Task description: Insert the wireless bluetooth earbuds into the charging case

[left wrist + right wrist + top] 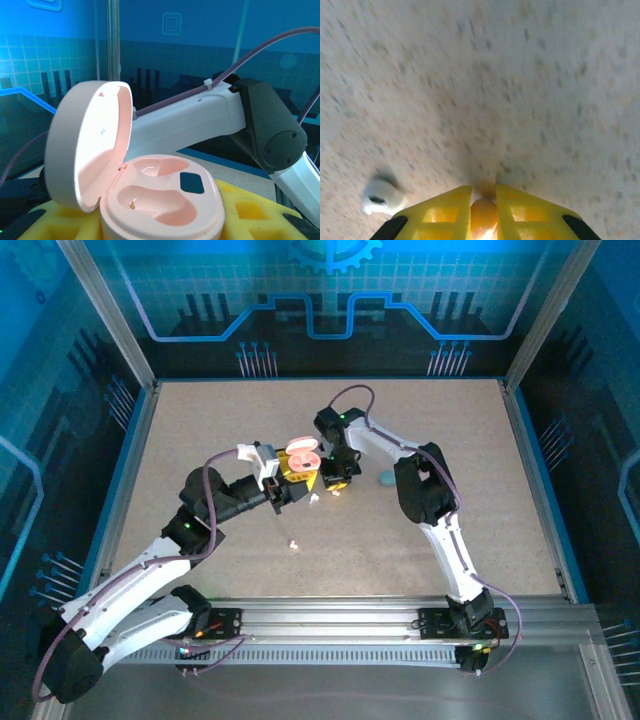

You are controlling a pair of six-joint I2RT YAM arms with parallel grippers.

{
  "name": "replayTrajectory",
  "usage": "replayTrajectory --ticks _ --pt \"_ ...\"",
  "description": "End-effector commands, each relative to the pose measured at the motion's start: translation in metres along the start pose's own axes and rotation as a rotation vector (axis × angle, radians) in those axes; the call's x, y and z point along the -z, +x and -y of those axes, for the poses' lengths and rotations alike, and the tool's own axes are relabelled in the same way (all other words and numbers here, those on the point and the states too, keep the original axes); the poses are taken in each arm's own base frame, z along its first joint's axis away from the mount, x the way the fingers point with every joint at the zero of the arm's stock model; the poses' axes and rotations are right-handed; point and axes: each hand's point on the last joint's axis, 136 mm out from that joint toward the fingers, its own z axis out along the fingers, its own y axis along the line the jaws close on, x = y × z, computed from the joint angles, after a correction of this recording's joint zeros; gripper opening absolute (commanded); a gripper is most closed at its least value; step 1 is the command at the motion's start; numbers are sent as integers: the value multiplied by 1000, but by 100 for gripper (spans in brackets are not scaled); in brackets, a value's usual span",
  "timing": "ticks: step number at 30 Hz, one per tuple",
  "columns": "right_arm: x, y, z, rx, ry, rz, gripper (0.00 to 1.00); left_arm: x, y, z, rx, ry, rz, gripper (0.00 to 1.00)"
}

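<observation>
The pink charging case point(165, 200) is held with its lid point(90, 145) swung open to the left, and both moulded wells look bare. My left gripper point(160, 222) is shut on the case, with yellow fingers point(250, 210) on either side of its base. From above, the case point(303, 453) sits at the table's middle. My right gripper point(483, 192) is down at the tabletop just right of the case and shut on a small rounded earbud point(483, 215). A second white earbud point(380, 196) lies on the board to its left.
One more small white piece lies on the speckled board point(200, 440) in front of the case. A teal pebble-like case point(386, 478) rests right of the right gripper point(335, 483). The right arm point(200, 115) crosses behind the open case.
</observation>
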Motion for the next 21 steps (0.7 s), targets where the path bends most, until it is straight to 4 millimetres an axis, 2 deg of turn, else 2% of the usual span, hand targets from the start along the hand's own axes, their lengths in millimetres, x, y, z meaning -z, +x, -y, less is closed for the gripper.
replayTrajectory --ticks 1,7,10,21 --pt "21 27 -8 60 -5 -19 17 3 -10 -1 -8 -12 36 36" --pt "17 70 4 98 59 -100 17 3 -10 -2 -6 -13 37 36" --pt "12 83 6 126 86 -127 18 2 -10 -2 -6 -10 39 36" --pt "1 91 7 147 139 -150 22 2 -11 -1 -4 -8 42 36"
